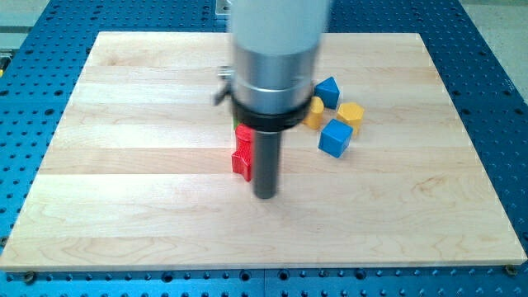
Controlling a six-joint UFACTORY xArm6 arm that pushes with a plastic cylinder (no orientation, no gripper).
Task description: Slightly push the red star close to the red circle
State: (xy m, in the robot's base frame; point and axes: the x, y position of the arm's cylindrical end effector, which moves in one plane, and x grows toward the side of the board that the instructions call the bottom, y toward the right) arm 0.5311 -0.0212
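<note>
The wooden surface (148, 214) lies on a blue perforated bench (495, 49). The arm's silver cylinder (276, 49) and black collar (272, 115) fill the upper middle of the view, and the dark rod (266, 161) hangs down from them.

The end effector is a bare rod with no jaws; it opens on nothing and holds nothing. My tip (265, 195) rests at the surface, a little below the view's centre.

A red block (242, 153), probably the red star though its outline is half hidden by the rod, stands just to the view's left of the rod. It appears to touch the rod's side, with the tip at its lower right corner. A sliver of green (237, 124) shows just above the red block, under the collar; its shape cannot be told.

The red circle is partly visible just above the red block; the arm covers the rest.

To the view's right of the collar sits a cluster:
- a blue block (327, 91) uppermost
- a yellow block (313, 112) partly behind the collar
- a second yellow block (351, 114) further right
- a blue cube (336, 138) lowest

These four lie close together, well apart from the tip.
</note>
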